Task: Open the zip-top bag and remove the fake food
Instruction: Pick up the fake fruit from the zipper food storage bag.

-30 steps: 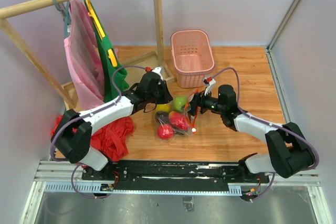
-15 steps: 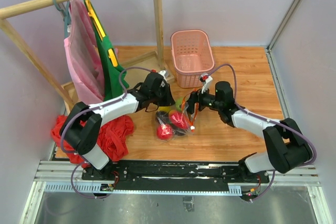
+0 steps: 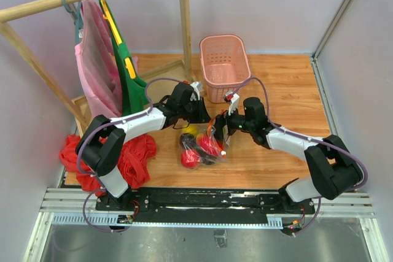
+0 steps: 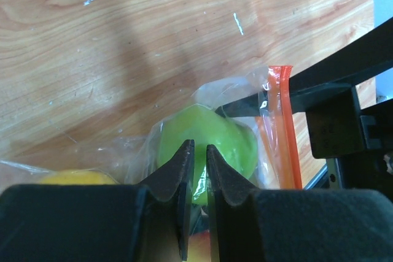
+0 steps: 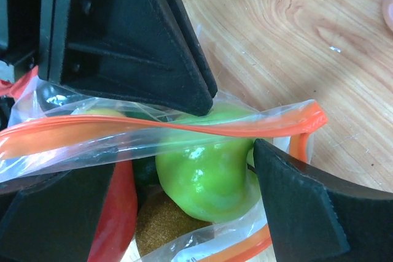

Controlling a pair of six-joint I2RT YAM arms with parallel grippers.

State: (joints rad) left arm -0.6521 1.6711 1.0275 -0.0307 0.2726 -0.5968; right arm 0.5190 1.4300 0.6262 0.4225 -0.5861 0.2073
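The zip-top bag (image 3: pixel 202 146) lies on the wooden table, clear, with an orange zip strip (image 4: pixel 282 128); its mouth (image 5: pixel 153 128) gapes. Inside is the fake food: a light green fruit (image 5: pixel 209 176), a red piece (image 5: pixel 116 213), a brown piece (image 5: pixel 163 228) and a yellow one (image 4: pixel 73 178). My left gripper (image 4: pixel 196 148) is shut and empty just above the green fruit. My right gripper (image 5: pixel 184 161) is open inside the bag's mouth, its fingers (image 5: pixel 301 207) on either side of the green fruit. In the top view both grippers (image 3: pixel 206 116) (image 3: pixel 218 132) meet over the bag.
A pink basket (image 3: pixel 225 65) stands just behind the grippers. A wooden clothes rack (image 3: pixel 184 23) with pink (image 3: pixel 95 72) and green (image 3: pixel 130 84) garments fills the back left. A red cloth heap (image 3: pixel 132 157) lies left of the bag.
My right gripper has opened wider. My left gripper has shifted right. The two now cover the green fruit from above.
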